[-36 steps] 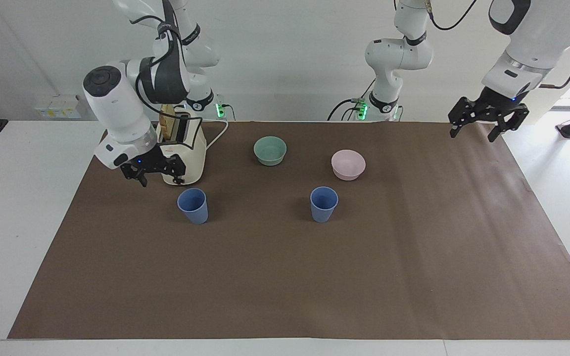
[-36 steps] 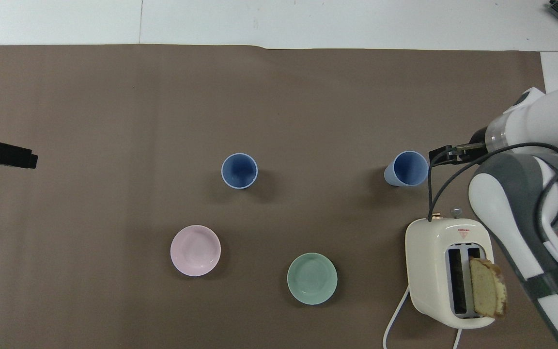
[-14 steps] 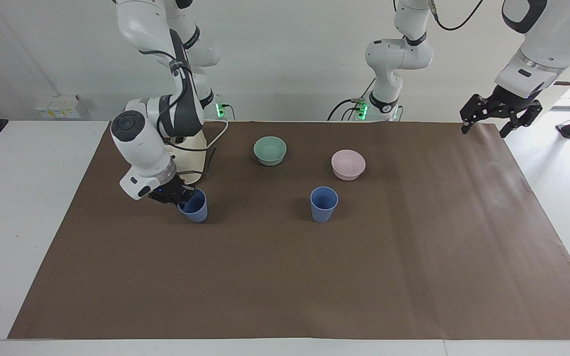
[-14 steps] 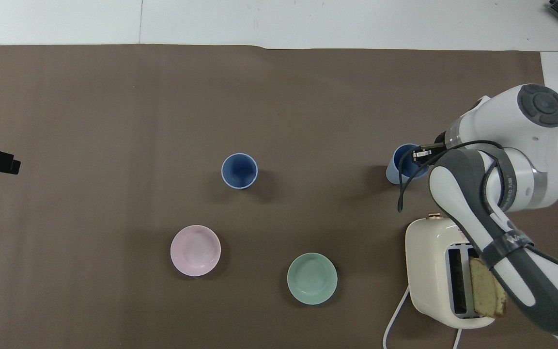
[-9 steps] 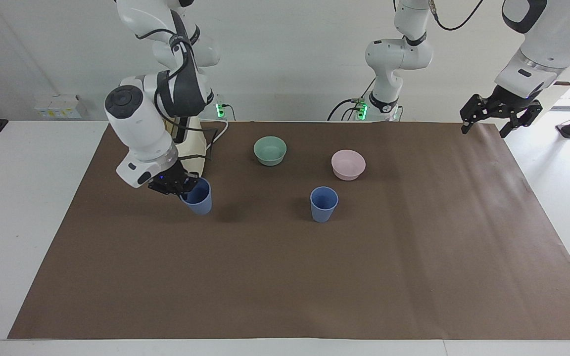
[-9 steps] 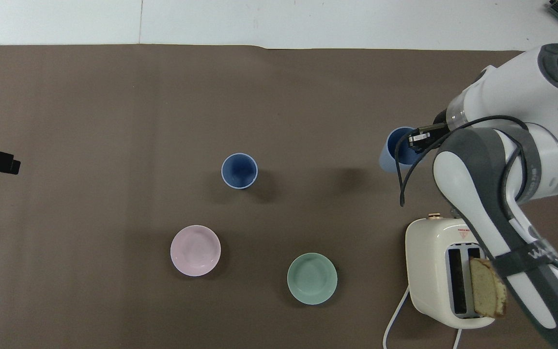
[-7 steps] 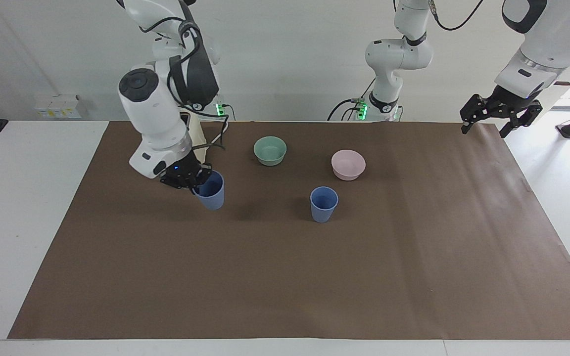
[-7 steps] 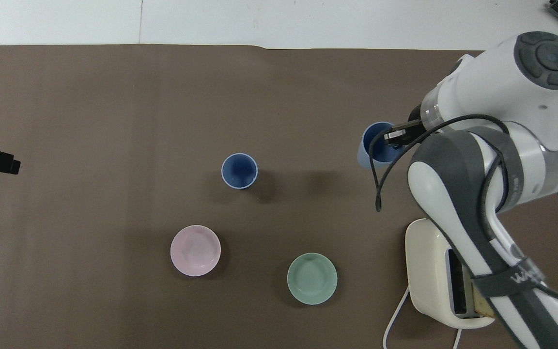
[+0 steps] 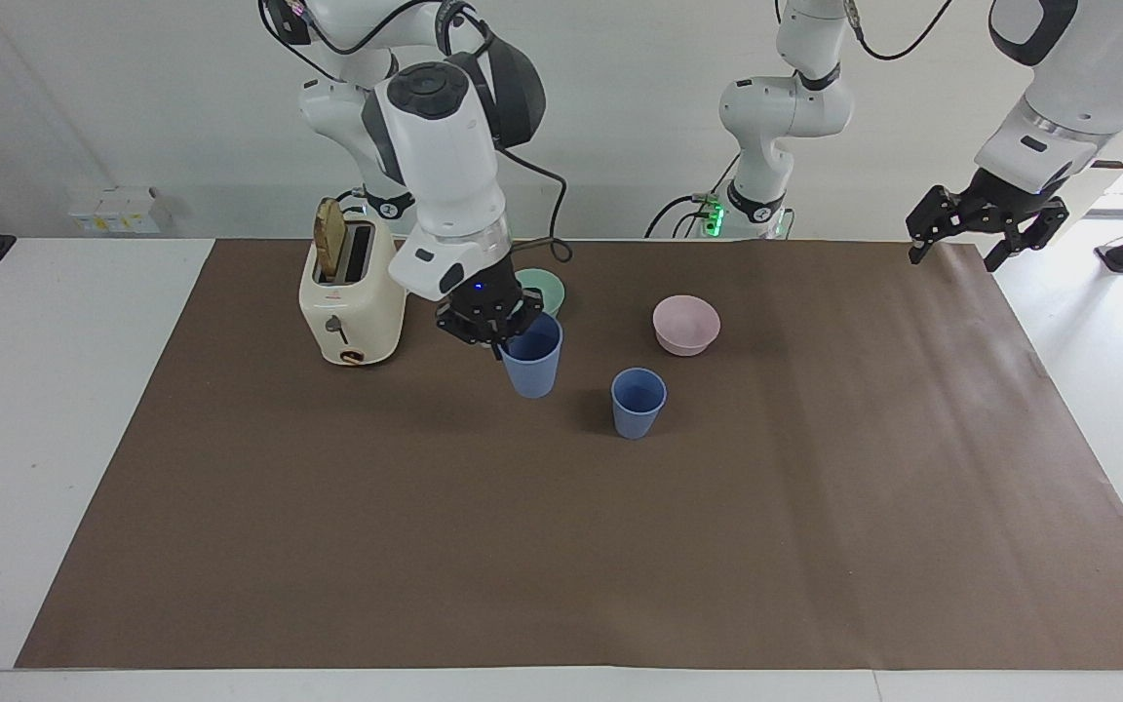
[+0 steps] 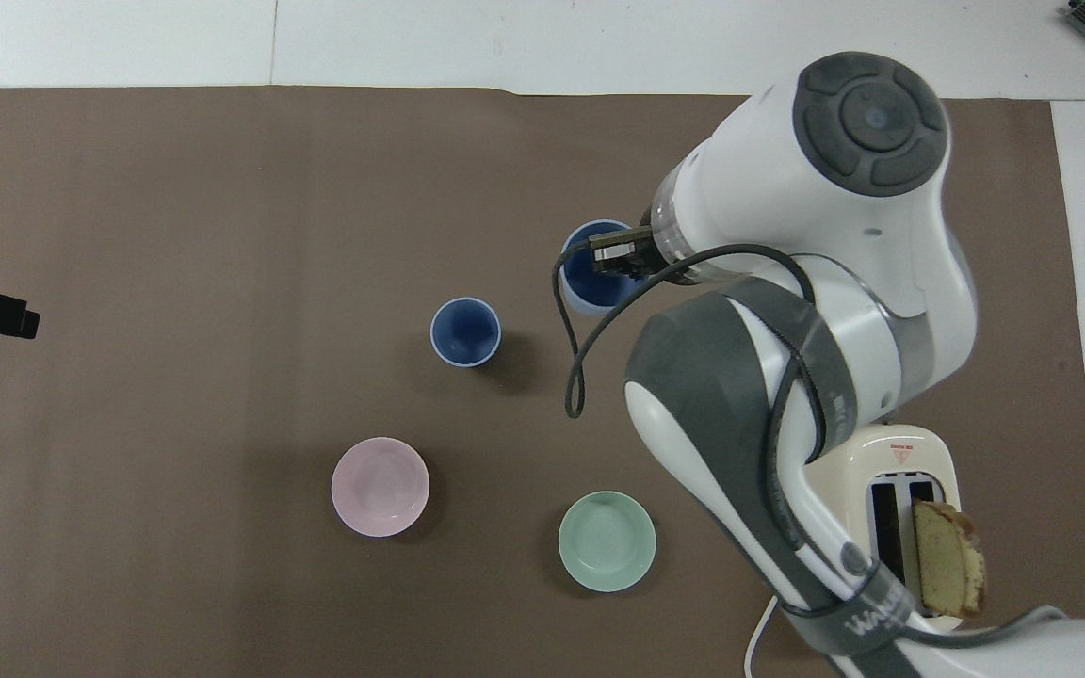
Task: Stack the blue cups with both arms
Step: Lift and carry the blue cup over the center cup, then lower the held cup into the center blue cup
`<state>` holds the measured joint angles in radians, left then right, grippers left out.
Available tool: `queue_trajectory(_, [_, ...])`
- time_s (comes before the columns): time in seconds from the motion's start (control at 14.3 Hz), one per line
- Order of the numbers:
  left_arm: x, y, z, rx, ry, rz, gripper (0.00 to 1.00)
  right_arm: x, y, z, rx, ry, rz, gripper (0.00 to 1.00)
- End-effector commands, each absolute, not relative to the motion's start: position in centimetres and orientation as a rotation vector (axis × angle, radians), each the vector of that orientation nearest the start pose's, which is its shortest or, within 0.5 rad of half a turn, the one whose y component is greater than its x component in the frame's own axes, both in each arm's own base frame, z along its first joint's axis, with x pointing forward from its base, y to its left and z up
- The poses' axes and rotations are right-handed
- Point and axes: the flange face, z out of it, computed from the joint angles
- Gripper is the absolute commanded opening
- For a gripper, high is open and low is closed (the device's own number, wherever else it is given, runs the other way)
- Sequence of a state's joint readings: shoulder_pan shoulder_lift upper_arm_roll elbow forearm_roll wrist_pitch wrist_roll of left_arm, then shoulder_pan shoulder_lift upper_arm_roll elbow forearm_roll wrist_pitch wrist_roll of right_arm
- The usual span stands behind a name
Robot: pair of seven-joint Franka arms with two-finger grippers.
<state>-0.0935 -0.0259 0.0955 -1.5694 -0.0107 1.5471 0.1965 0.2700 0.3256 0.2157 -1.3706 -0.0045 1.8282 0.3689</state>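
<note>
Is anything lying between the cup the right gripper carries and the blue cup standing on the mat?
Nothing: in the overhead view only bare brown mat separates the carried cup, pinched by the right gripper, from the standing cup.

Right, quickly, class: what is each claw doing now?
Right claw: shut on the rim of the lifted blue cup.
Left claw: open, holding nothing, waiting.

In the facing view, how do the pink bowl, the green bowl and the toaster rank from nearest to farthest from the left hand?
Measured from the left hand, which waits over the mat's edge at the left arm's end:
1. Pink bowl, on the left arm's half of the mat.
2. Green bowl, mid-table, partly hidden.
3. Toaster, toward the right arm's end.
</note>
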Motion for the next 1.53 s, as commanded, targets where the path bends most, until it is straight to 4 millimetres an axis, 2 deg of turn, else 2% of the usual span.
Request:
queue_trajectory(0.0, [54.2,0.3,64.2,-3.132,0.292,-0.005,1.0,60.1,34.8,55.6,-2.996,-0.062,-0.176,0.0])
queue_trajectory(0.14, [54.2,0.3,64.2,-3.132,0.292,-0.005,1.0,60.6,37.8,54.6,-2.992,-0.054,-0.195,0.0])
queue_trajectory(0.28, [54.2,0.3,64.2,-3.132,0.292,-0.005,1.0,61.4,38.9,53.0,-2.985,-0.017,-0.21,0.0])
queue_trajectory(0.42, [54.2,0.3,64.1,-3.132,0.292,-0.003,1.0,60.6,41.0,51.8,-2.995,-0.057,-0.209,0.0])
queue_trajectory(0.7, [54.2,0.3,64.1,-3.132,0.292,-0.003,1.0,60.2,42.0,49.9,-3.019,-0.058,-0.176,0.0])
queue_trajectory(0.91, [54.2,0.3,64.2,-3.132,0.292,-0.005,1.0,59.5,43.0,47.5,-3.041,-0.061,-0.124,0.0])
queue_trajectory(1.46, [54.2,0.3,64.2,-3.132,0.292,-0.005,1.0,59.1,42.8,47.2,-3.053,-0.059,-0.09,0.0])
